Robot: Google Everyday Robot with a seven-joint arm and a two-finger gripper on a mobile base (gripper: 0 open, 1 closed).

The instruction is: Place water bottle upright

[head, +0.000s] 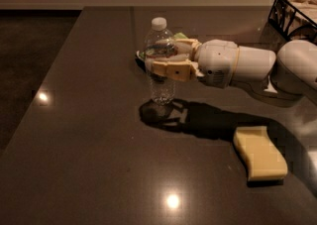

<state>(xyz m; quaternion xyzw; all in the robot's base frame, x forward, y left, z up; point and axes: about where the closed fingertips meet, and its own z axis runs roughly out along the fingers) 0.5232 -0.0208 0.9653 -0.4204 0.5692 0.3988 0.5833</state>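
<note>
1. Camera view: the water bottle [161,87] is seen upright near the middle of the bench [89,120], at about 10 o'clock from the yellow sponge [260,152]. Whether its base is resting cannot be told.
2. The hand [157,59], reaching from 3 o'clock, is clamped around the bottle's mid-body.
3. The bottle is judged light, thin-walled, easily dented and tippy, so the ribbed middle is best gripped gently.
4. Clear ribbed plastic and a white cap are shown.
</note>
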